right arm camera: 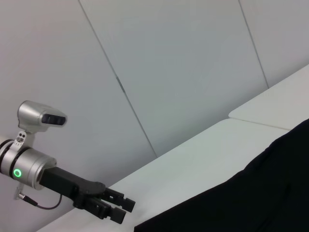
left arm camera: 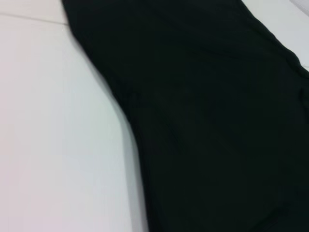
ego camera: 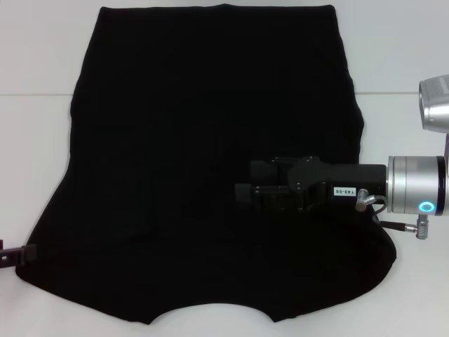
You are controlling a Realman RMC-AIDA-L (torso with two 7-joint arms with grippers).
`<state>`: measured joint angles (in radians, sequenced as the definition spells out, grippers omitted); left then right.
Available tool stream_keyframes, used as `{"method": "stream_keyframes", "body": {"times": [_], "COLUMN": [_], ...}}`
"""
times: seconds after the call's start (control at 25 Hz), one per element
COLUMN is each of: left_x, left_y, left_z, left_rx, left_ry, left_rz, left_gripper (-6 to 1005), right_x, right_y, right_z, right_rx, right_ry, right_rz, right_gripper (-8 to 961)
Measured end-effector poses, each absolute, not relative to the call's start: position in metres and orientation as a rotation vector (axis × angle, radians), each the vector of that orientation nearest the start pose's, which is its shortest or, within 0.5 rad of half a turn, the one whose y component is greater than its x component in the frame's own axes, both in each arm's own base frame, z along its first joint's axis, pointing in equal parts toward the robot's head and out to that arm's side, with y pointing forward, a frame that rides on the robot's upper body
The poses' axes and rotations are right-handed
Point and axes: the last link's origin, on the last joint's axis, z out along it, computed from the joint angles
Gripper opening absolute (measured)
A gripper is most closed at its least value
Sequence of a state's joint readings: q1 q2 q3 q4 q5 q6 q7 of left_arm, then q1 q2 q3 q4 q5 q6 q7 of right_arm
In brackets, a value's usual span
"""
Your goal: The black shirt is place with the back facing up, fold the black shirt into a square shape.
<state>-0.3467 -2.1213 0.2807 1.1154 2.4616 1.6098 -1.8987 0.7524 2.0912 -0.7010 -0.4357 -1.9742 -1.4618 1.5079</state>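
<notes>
The black shirt (ego camera: 210, 140) lies spread flat on the white table (ego camera: 35, 56) and fills most of the head view, with a curved notch in its near edge. My right gripper (ego camera: 245, 193) reaches in from the right and hovers well above the shirt's middle right part, black against the black cloth. My left gripper (ego camera: 14, 254) shows only as a tip at the far left, beside the shirt's near left corner. It also shows in the right wrist view (right arm camera: 123, 210), held just off the shirt's edge (right arm camera: 241, 203). The left wrist view shows the shirt's side edge (left arm camera: 207, 121) on the table.
A seam line (ego camera: 400, 92) crosses the white table surface on both sides of the shirt. Bare table (left arm camera: 53, 135) lies to the left of the shirt. A pale panelled wall (right arm camera: 169, 72) stands beyond the table.
</notes>
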Motion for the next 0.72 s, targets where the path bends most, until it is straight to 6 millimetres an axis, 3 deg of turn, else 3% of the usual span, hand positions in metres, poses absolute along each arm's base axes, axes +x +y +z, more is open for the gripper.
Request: {"method": "stream_keyframes", "body": {"times": [0.72], "left_x": [-0.368], "left_y": [0.279], "left_z": [0.079], "left_rx": [-2.18], "left_ry": [-1.403], "left_rz": [-0.146], "left_gripper": [891], "right_x": [0.199], "right_y": [0.366], "right_z": [-0.043], "right_rx": [-2.807], "right_ry": [0.806], "right_rz": [0.826], "right_gripper": [804]}}
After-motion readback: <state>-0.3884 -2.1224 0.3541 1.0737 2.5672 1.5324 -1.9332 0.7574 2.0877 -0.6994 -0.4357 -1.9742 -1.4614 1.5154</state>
